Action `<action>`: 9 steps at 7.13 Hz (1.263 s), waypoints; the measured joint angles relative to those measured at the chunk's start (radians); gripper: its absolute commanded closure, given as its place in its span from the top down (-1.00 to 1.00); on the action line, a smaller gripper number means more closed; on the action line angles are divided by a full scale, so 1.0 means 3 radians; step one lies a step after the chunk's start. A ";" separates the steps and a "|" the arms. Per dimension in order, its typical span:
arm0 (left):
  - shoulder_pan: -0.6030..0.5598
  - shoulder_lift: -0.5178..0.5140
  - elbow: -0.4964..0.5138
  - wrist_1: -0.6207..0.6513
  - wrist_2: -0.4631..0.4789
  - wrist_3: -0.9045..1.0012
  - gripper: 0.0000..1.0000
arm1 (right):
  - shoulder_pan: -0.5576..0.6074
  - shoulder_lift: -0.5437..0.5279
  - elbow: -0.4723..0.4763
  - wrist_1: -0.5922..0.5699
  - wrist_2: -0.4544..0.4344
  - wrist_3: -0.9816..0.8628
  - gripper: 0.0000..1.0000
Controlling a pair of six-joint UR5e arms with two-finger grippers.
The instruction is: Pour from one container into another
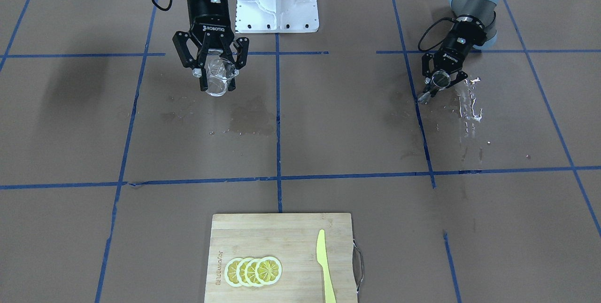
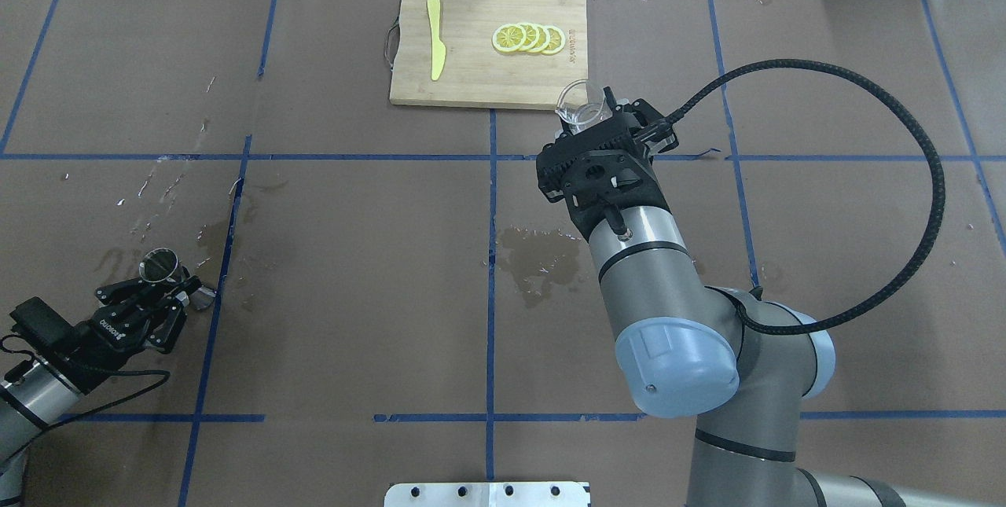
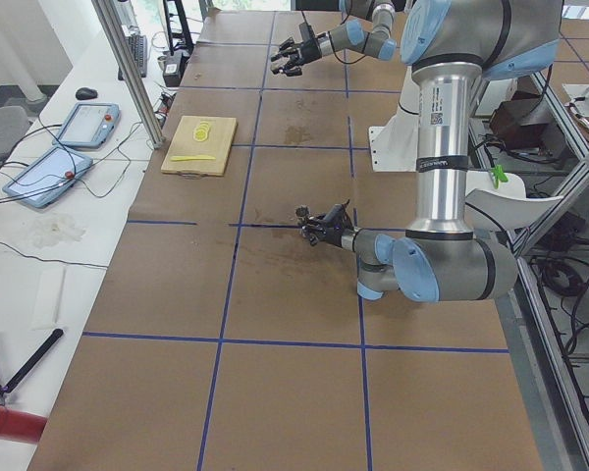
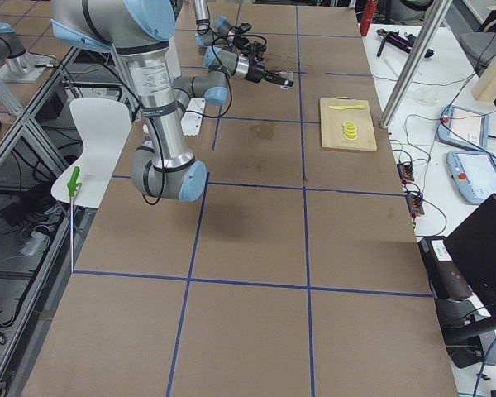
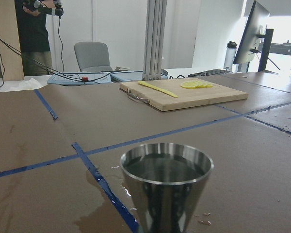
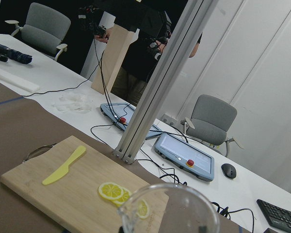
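**Item: pouring task, state of progress**

- **Right pincer** (image 1: 218,84): closed around the glass (image 1: 220,70) and raised well above the desk (image 1: 328,143). The glass is clear and I cannot tell whether anything is in it. In the right wrist view its rim looks tilted relative to the desk.
- **Left pincer** (image 1: 441,84): closed on the waist of the metal cup (image 5: 166,184), an hourglass-shaped steel measure, low over the desk at the robot's left. Whether its base touches the desk cannot be told.
- **Contents of metal cup**: the left wrist view shows a dark, flat surface just below the rim. It reads as liquid, though a reflection cannot be ruled out.
- **Spacing**: the glass and the metal cup are well apart, each on its own side of the desk. No pour is under way.
- **Desk**: there is a wet patch (image 2: 542,255) near the middle and droplets (image 1: 472,101) just beside the metal cup.
- **Other stock**: a cutting board (image 1: 281,232) carries lemon slices (image 1: 253,271) and a yellow knife (image 1: 324,265), far from both pincers.
- **Assessment**: if the metal cup does hold liquid, the pour is likely done and only setting both vessels down is left. If not, the glass must be carried across to the cup and tipped over it.
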 measured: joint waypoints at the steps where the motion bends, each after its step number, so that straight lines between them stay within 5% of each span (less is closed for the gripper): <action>1: 0.0000 0.0000 0.0001 0.0001 0.0000 0.0000 -1.00 | 0.0000 0.0000 0.0000 0.0000 0.0000 0.0000 -1.00; 6: 0.0002 -0.0001 0.0000 0.0005 0.0000 0.0000 -0.99 | 0.0000 0.0001 0.0005 0.0000 0.0000 0.0000 -1.00; 9: 0.0005 0.0003 0.0004 0.0004 0.0000 0.0000 -0.80 | 0.0000 0.0000 0.0005 0.0000 0.0000 0.0000 -1.00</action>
